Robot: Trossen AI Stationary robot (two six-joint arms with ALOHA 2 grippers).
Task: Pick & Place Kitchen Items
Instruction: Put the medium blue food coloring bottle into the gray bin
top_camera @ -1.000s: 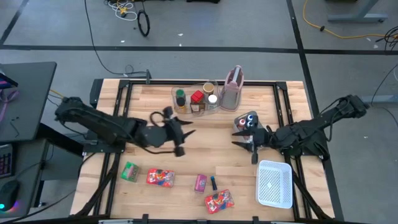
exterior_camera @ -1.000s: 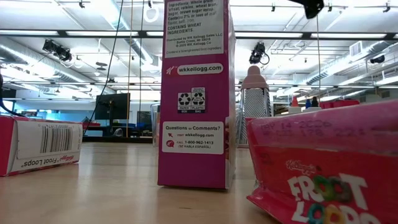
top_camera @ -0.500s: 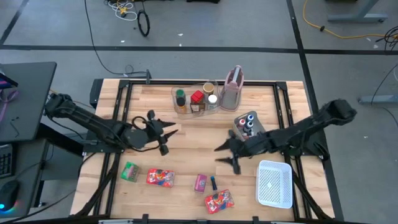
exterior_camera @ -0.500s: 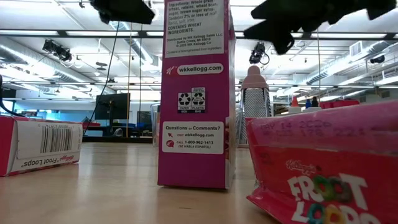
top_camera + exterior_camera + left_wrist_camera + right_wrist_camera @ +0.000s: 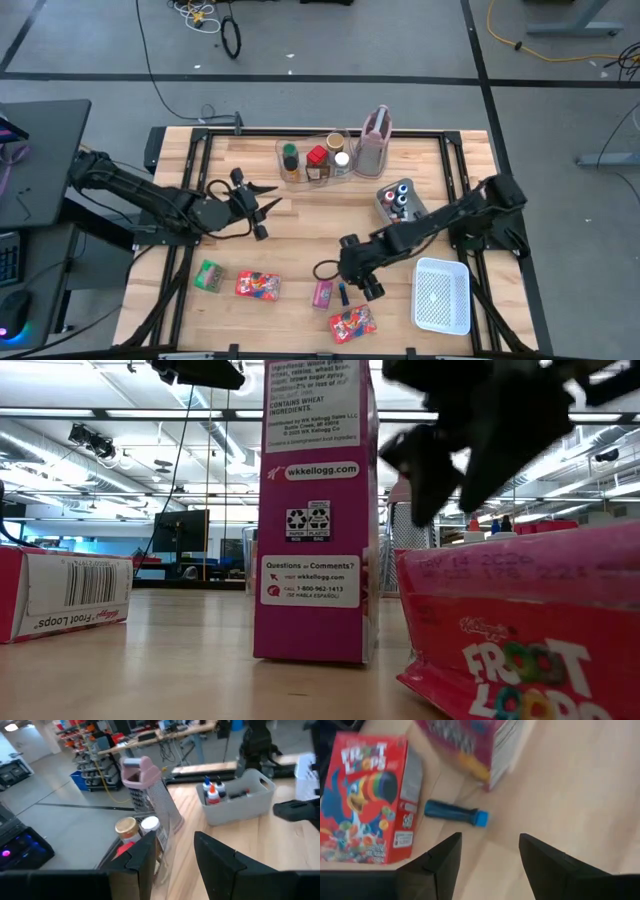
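- My right gripper point(image 5: 487, 865) has its fingers parted and empty. It hangs low over the front of the table point(image 5: 300, 230), and the small blue tube point(image 5: 456, 813) lies flat on the wood just ahead of the fingertips point(image 5: 451, 851), not touched.
- Risk, as I judge it: the tube is round and could roll off sideways if one finger meets it before the other. The red Froot Loops box point(image 5: 367, 795) lies just beside its tail, and the pink box point(image 5: 475, 747) stands close by its cap, so a wide approach may clip either one.
- My left gripper point(image 5: 262, 205) is also part open and holds nothing. It waits off the table, left of centre and well apart from the tube.
- Past it stand the spice jars point(image 5: 318, 160) in the clear bin point(image 5: 282, 150), beside the pink-topped grater point(image 5: 373, 140).
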